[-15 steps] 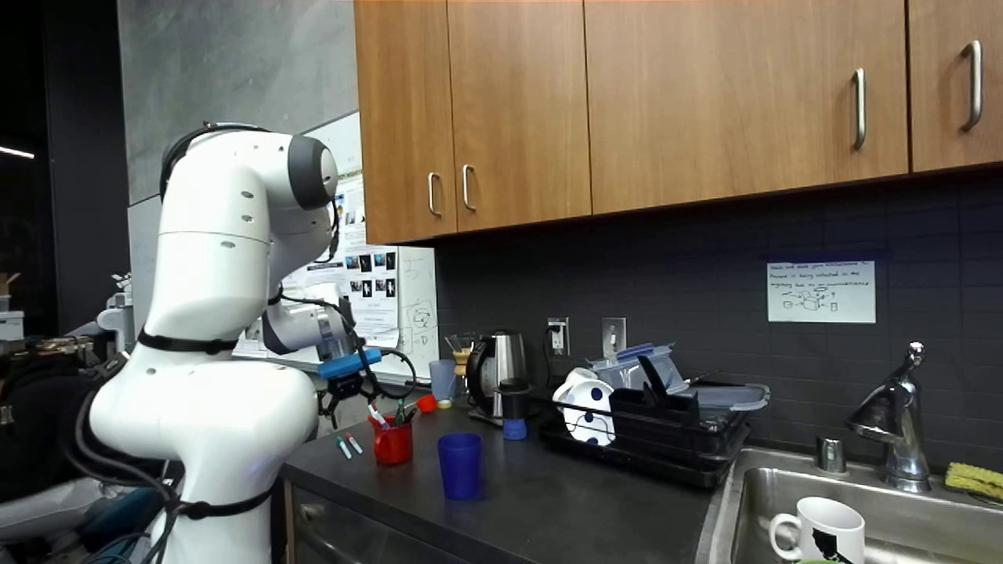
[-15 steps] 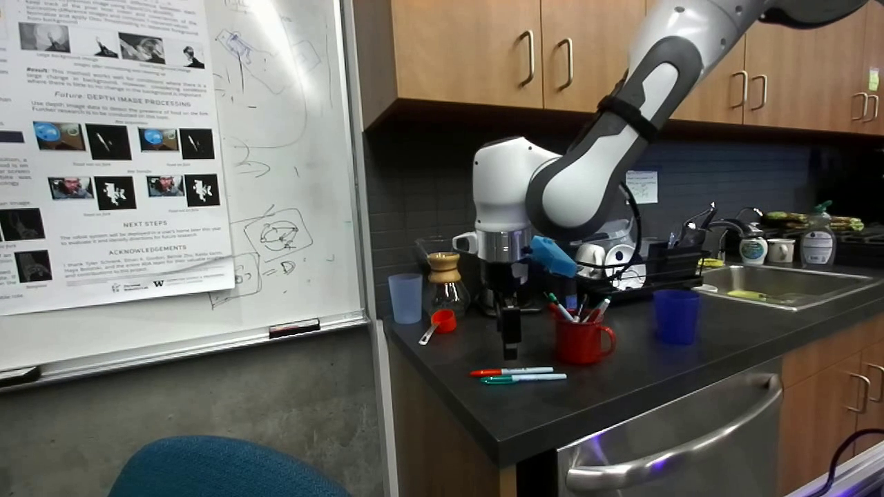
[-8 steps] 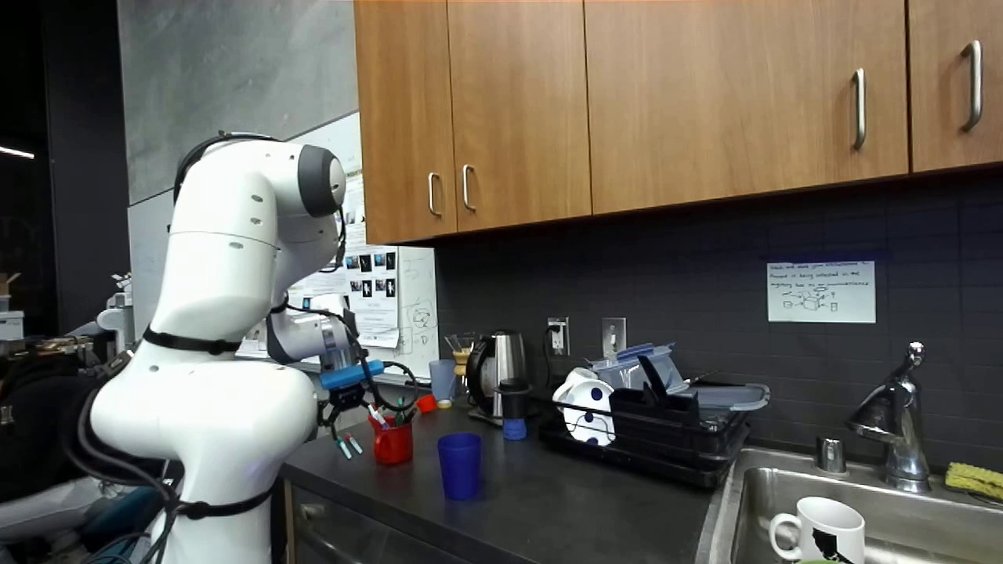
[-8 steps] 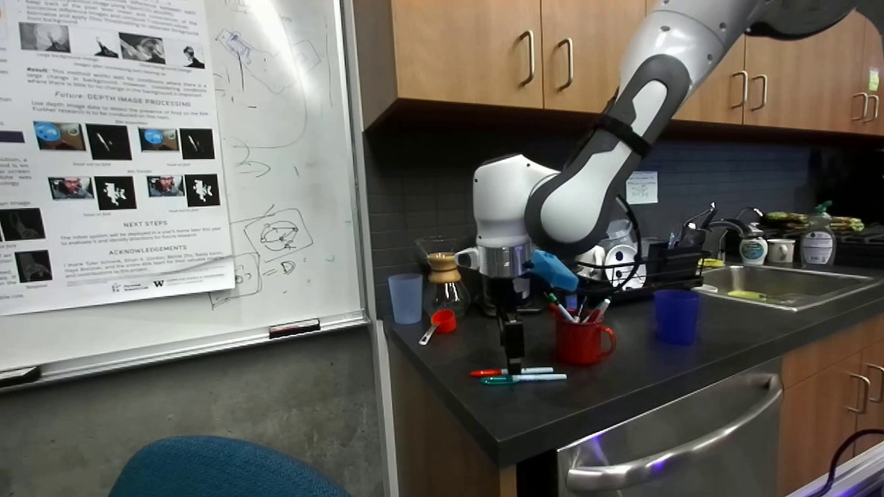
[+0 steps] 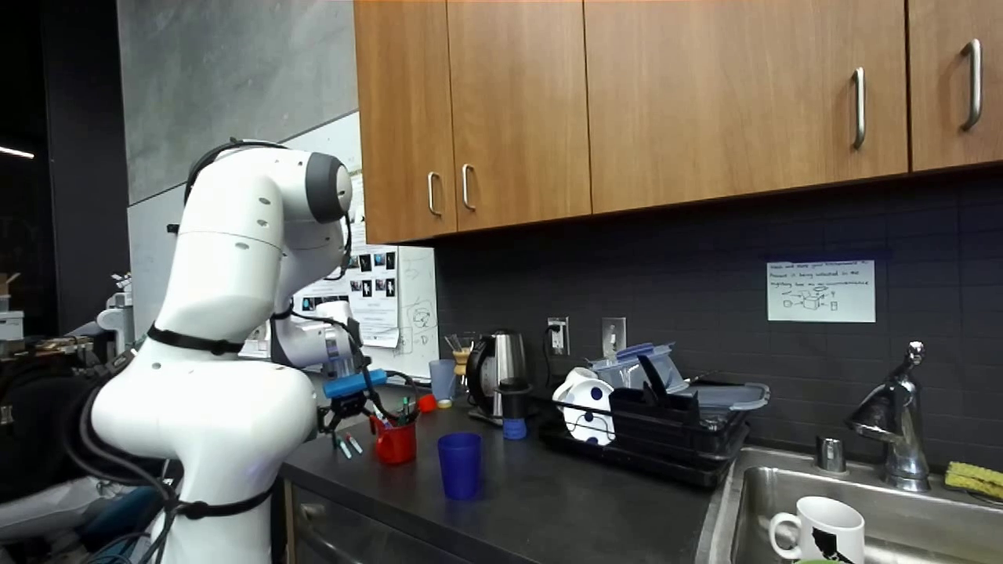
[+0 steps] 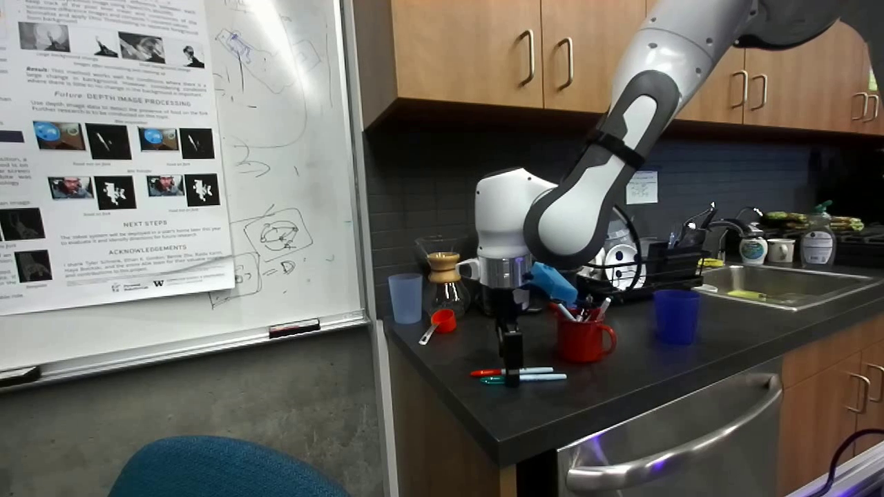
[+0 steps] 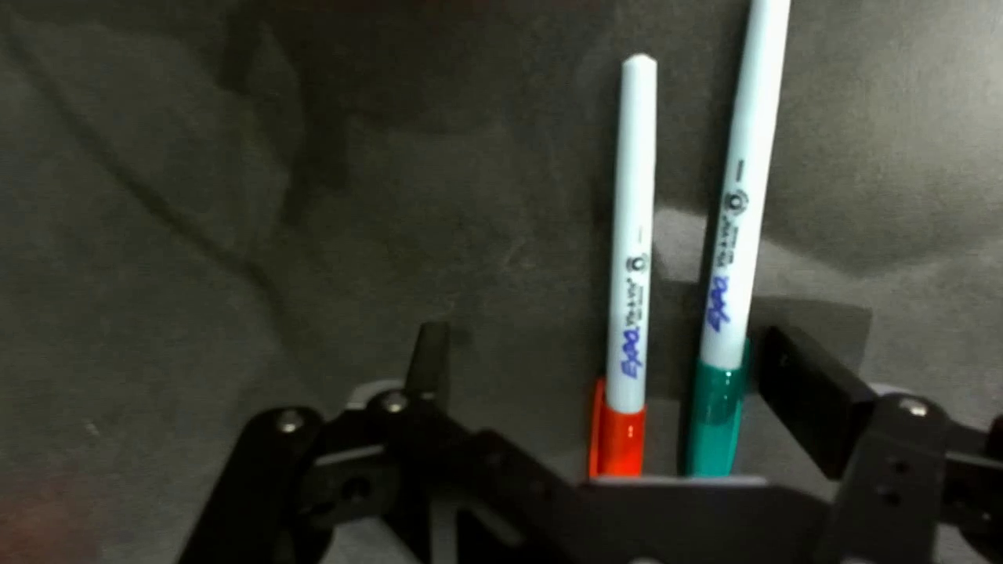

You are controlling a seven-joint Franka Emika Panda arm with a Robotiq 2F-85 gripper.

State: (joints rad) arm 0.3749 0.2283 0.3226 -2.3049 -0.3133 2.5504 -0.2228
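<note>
Two white markers lie side by side on the dark counter, one with a red cap and one with a green cap. In the wrist view, my gripper [image 7: 607, 356] stands open around the capped ends of the red-capped marker [image 7: 633, 258] and the green-capped marker [image 7: 736, 251]. The right finger [image 7: 815, 392] is close beside the green cap; contact cannot be judged. A wider gap separates the left finger [image 7: 430, 360] from the red cap. In an exterior view, the gripper [image 6: 512, 373] points straight down at the markers, its near fingertip low in front of them.
A red mug [image 6: 579, 344] full of pens stands beside the gripper, with the blue wrist part [image 6: 554, 281] close over its pens. Farther off are a blue cup [image 6: 677, 317], a red scoop [image 6: 443, 319], a carafe [image 6: 445, 293] and a dish rack [image 5: 650, 439].
My gripper has come down from above the markers to their level, staying open. The red mug appears nudged slightly to the right. The markers lie where they were.
</note>
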